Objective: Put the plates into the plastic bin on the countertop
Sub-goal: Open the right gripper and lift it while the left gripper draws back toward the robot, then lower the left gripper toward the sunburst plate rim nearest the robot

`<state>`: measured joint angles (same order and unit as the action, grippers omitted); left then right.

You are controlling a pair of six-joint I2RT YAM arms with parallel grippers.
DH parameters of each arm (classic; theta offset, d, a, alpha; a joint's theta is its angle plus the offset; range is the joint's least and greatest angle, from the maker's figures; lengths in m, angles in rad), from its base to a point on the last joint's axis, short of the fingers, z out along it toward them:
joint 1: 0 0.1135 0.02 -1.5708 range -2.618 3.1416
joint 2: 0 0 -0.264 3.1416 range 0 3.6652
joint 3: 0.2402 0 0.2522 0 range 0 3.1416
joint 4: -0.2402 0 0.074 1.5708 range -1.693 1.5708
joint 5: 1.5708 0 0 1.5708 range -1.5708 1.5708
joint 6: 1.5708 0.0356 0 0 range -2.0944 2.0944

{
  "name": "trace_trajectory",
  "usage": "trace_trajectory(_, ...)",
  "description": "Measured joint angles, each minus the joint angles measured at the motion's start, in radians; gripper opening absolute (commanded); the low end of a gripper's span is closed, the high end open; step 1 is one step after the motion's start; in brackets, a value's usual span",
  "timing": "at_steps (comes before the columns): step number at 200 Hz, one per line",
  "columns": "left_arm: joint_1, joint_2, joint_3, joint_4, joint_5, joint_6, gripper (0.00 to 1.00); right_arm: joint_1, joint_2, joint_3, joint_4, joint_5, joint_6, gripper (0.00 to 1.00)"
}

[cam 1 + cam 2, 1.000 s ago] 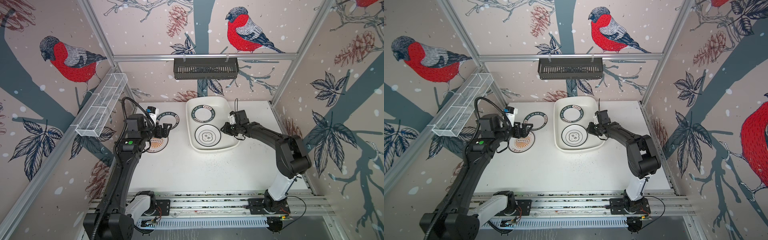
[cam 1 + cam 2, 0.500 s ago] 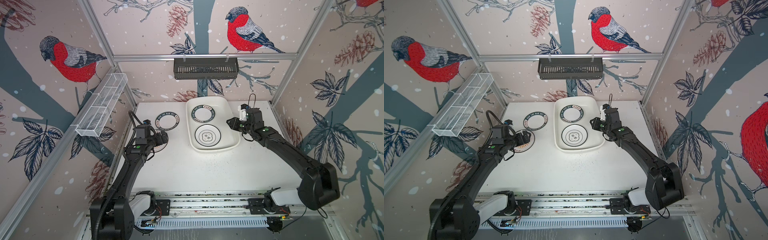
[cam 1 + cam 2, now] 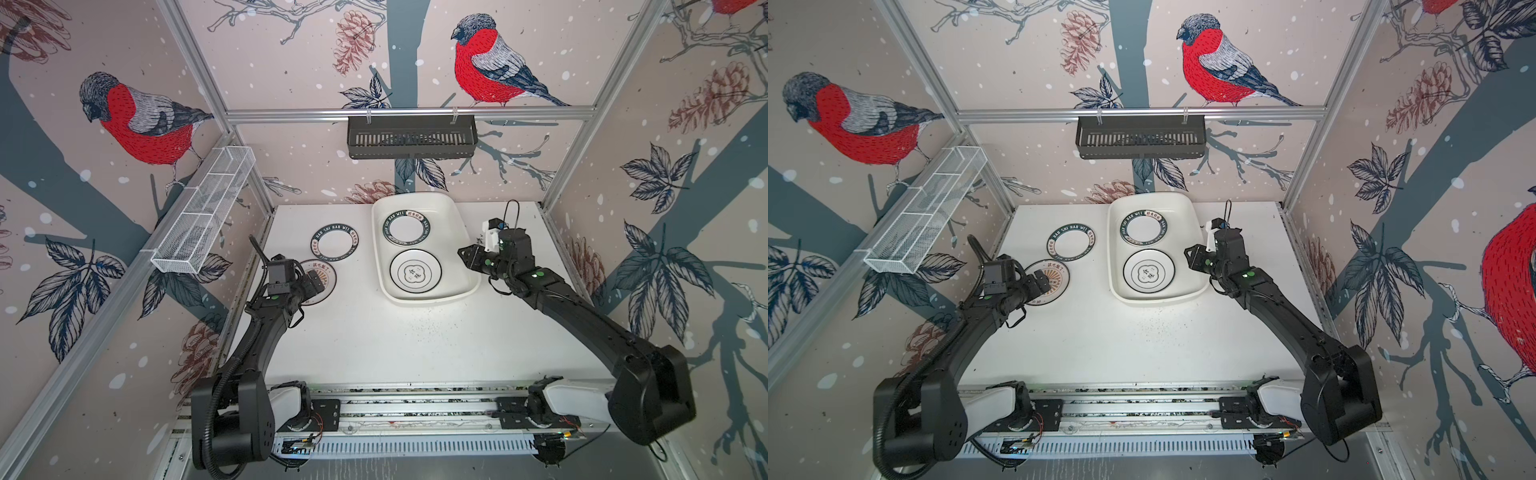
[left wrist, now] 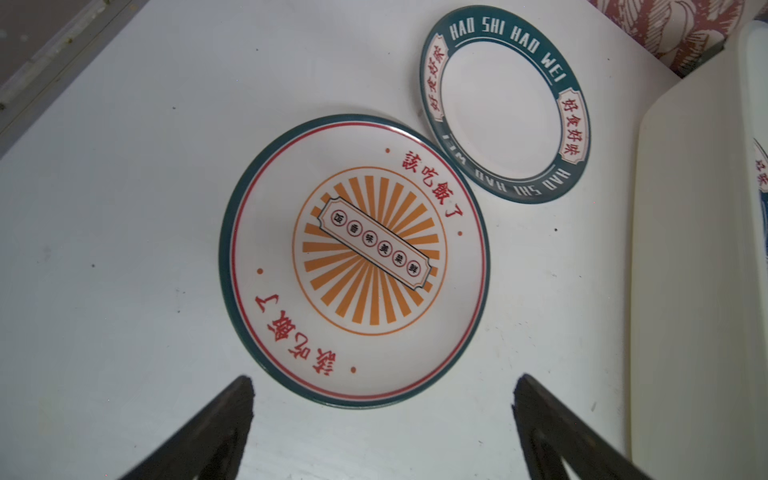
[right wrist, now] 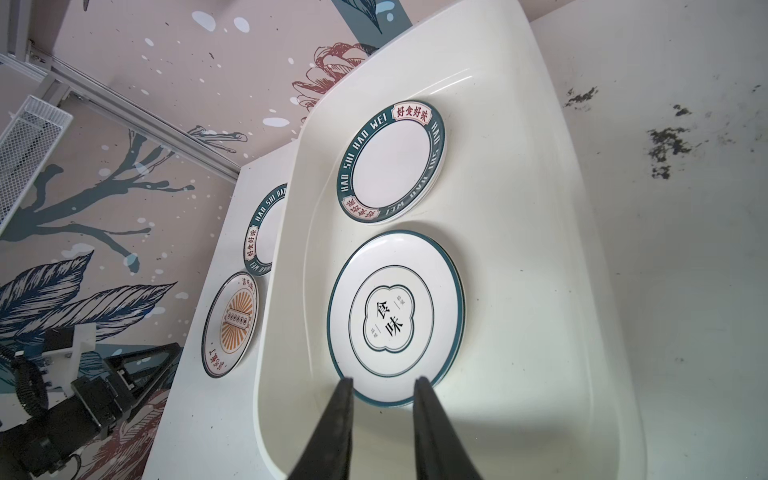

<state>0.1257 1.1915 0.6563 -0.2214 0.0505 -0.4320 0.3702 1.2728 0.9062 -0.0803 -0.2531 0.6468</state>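
Note:
The white plastic bin [image 3: 459, 253] stands at the back middle of the countertop [image 3: 395, 340]. Inside it lie a teal lettered-rim plate [image 3: 406, 227] and a cloud-emblem plate [image 3: 415, 272]; in the right wrist view a second rim shows under each. Left of the bin, another lettered plate [image 3: 335, 242] and an orange sunburst plate [image 4: 353, 257] lie flat on the countertop. My left gripper [image 4: 383, 381] hangs wide open over the sunburst plate's near edge, holding nothing. My right gripper [image 5: 382, 380] hovers at the bin's right side, its jaws narrowly open and empty.
A black slatted basket [image 3: 411, 137] hangs on the back wall. A white wire-mesh basket [image 3: 203, 216] hangs on the left wall. Dark specks [image 5: 665, 145] mark the countertop right of the bin. The arms' rail [image 3: 415, 411] runs along the front.
My left gripper has opened wider and drawn slightly toward the front over the sunburst plate. My right gripper has backed rightward from inside the bin to its right side, elbow swinging out.

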Motion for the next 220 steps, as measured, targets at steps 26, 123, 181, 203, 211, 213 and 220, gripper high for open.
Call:
trace_trajectory(26,0.026,0.025,-0.006,0.003,0.0,-0.014,0.97,0.0,-0.009,-0.021,0.021,-0.006,0.005,0.28)
trace_trajectory(123,0.14,0.077,-0.047,0.066,0.026,-0.03,0.96,-0.007,-0.055,-0.092,0.079,-0.018,0.013,0.28)
trace_trajectory(181,0.156,0.144,-0.05,0.127,0.052,-0.012,0.95,-0.024,-0.048,-0.109,0.09,-0.037,0.013,0.28)
trace_trajectory(203,0.158,0.186,-0.018,0.127,0.072,0.003,0.94,-0.034,-0.048,-0.117,0.108,-0.039,0.013,0.28)
trace_trajectory(211,0.159,0.199,-0.006,0.13,0.082,0.02,0.94,-0.037,-0.047,-0.121,0.113,-0.039,0.013,0.27)
trace_trajectory(213,0.159,0.202,-0.004,0.13,0.086,0.021,0.94,-0.037,-0.047,-0.121,0.114,-0.04,0.013,0.27)
trace_trajectory(220,0.159,0.209,0.0,0.133,0.098,0.021,0.94,-0.038,-0.046,-0.125,0.118,-0.043,0.013,0.27)
